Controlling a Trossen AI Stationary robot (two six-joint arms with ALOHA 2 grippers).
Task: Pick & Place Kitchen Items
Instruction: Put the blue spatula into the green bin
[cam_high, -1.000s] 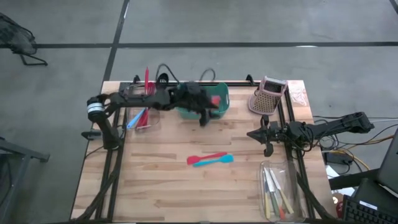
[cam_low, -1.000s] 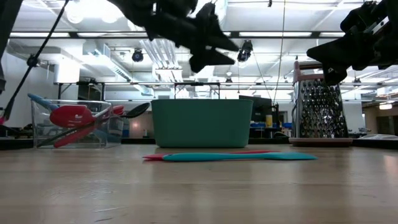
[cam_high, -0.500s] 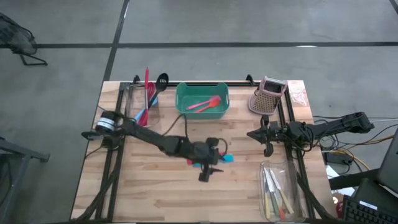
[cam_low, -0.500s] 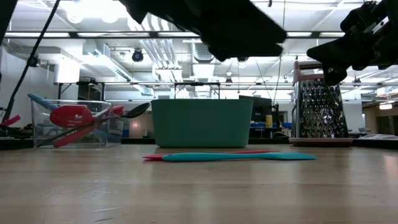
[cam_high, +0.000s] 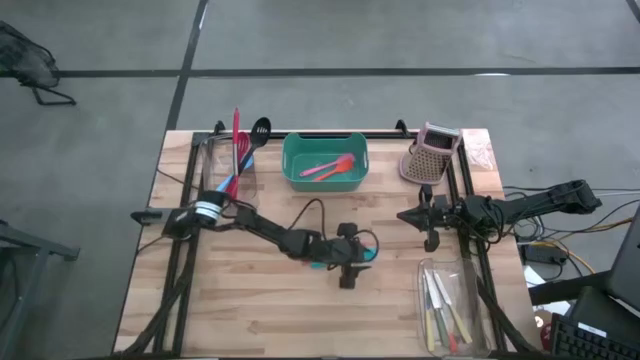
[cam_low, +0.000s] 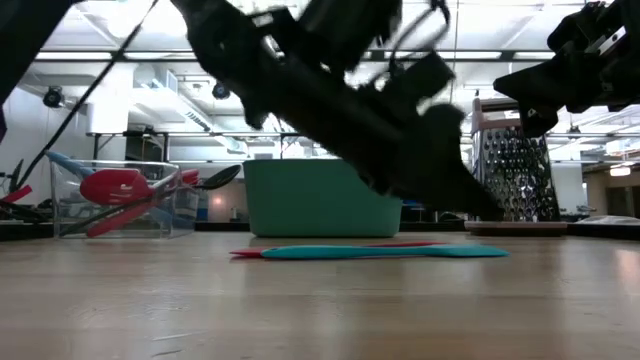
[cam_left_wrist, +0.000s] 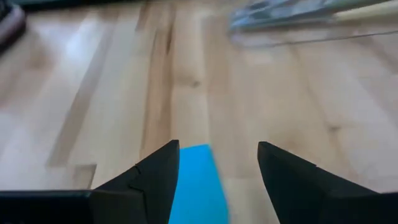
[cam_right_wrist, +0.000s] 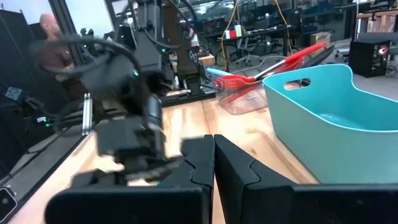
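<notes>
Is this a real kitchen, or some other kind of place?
Probably not a kitchen: it looks like a robot lab or workshop. Two dark robot arms work at a wooden table on a bare concrete floor, and behind the teal tub there are ceiling strip lights, cables and equipment racks.

From table height, the teal tub (cam_low: 322, 197) stood at the back of the wooden table (cam_low: 320, 300) as my landmark. Just in front of it lay a blue spatula (cam_low: 385, 252), flat on the wood, with a pink one (cam_low: 250, 252) showing behind it at the handle end. My left arm (cam_low: 330, 95) slanted down across the tub's front, its gripper end low near the tub's right corner, above the blue spatula. To the tub's left stood a clear container (cam_low: 125, 200) holding red and black utensils (cam_low: 130, 187). To the tub's right rose a metal grater (cam_low: 513, 175), and my right gripper (cam_low: 570, 75) hung above it.
</notes>
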